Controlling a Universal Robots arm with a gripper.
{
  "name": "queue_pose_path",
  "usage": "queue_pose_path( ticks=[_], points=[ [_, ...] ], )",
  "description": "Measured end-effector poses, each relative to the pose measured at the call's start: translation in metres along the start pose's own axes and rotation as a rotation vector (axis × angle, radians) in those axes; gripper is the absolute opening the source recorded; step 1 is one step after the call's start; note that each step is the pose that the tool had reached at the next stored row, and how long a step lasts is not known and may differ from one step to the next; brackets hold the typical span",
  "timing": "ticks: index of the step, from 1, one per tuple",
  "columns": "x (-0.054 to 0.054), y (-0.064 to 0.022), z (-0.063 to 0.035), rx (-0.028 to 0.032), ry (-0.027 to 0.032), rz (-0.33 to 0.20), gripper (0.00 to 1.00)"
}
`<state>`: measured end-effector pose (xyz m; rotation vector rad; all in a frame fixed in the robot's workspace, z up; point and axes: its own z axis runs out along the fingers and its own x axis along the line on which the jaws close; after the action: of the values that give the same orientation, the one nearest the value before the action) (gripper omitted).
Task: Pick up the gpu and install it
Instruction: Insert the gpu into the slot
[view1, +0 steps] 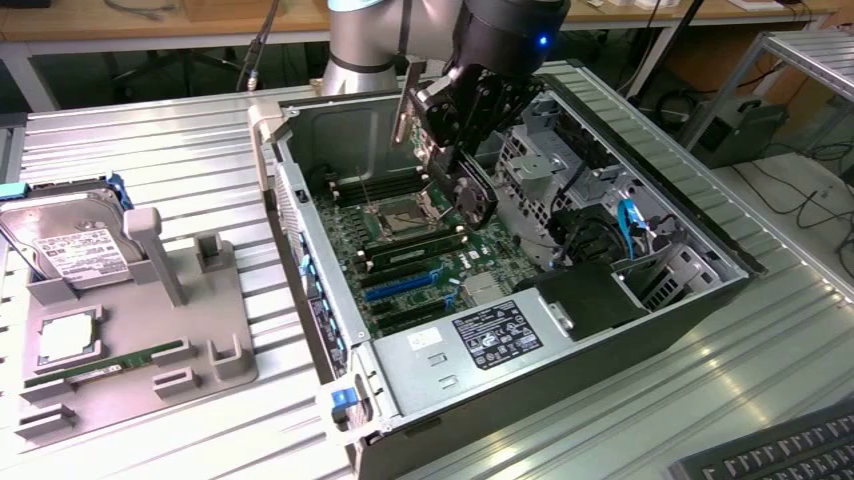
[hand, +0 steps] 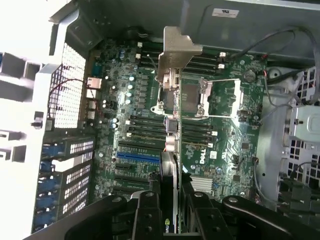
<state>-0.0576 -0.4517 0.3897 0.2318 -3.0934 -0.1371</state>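
My gripper (view1: 451, 135) hangs over the open computer case (view1: 667, 300), shut on the gpu (view1: 470, 195). The gpu is held on edge, its black round fan facing the exterior view's near left and its silver bracket (view1: 404, 112) pointing up toward the back wall of the case. It hovers above the motherboard (view1: 414, 250), apart from it, over the CPU socket area. In the wrist view the gpu (hand: 170, 165) shows edge-on between the black fingers (hand: 145, 212) of the gripper (hand: 170, 215), with the bracket (hand: 176, 50) at its far end. The blue slot (hand: 137, 156) lies beside the card's line.
A grey tray (view1: 200, 360) on the exterior view's left holds a hard drive (view1: 67, 250), a memory stick (view1: 114, 362) and a processor (view1: 67, 338). Inside the case sit a power supply (view1: 487, 335), drive cages (view1: 541, 170) and cables (view1: 627, 225). A keyboard (view1: 787, 450) lies at the near right.
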Motion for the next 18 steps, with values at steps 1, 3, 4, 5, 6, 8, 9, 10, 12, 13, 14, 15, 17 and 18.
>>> queue_pose_path(
  ticks=[1, 3, 4, 5, 6, 8, 9, 10, 12, 13, 14, 15, 17, 18],
  points=[
    [0.0, 0.0, 0.0, 0.0005, 0.0015, -0.017, 0.26],
    [0.0, 0.0, 0.0001, 0.0016, 0.0049, -0.054, 0.26],
    [0.0, 0.0, 0.0001, 0.0022, 0.0065, -0.072, 0.26],
    [0.0, 0.0, 0.0001, 0.0027, 0.0082, -0.09, 0.26],
    [0.0, 0.0, 0.0001, 0.0032, 0.0099, -0.109, 0.26],
    [0.0, 0.0, 0.0001, 0.0042, 0.0131, -0.144, 0.26],
    [0.0, 0.0, 0.0001, 0.0048, 0.0147, -0.162, 0.26],
    [0.0, 0.0, 0.0002, 0.0054, 0.0164, -0.181, 0.26],
    [0.0, 0.0, 0.0002, 0.0066, 0.0203, -0.224, 0.26],
    [0.0, 0.0, 0.0002, 0.0074, 0.0227, -0.251, 0.26],
    [0.0, 0.0, 0.0002, 0.0084, 0.0258, -0.283, 0.26],
    [0.0, 0.0, 0.0002, 0.0091, 0.0278, -0.306, 0.26],
    [0.0, 0.0, 0.0003, 0.0106, 0.0324, -0.357, 0.26],
    [-0.0001, 0.0, 0.0003, 0.0112, 0.0342, -0.377, 0.26]
  ],
)
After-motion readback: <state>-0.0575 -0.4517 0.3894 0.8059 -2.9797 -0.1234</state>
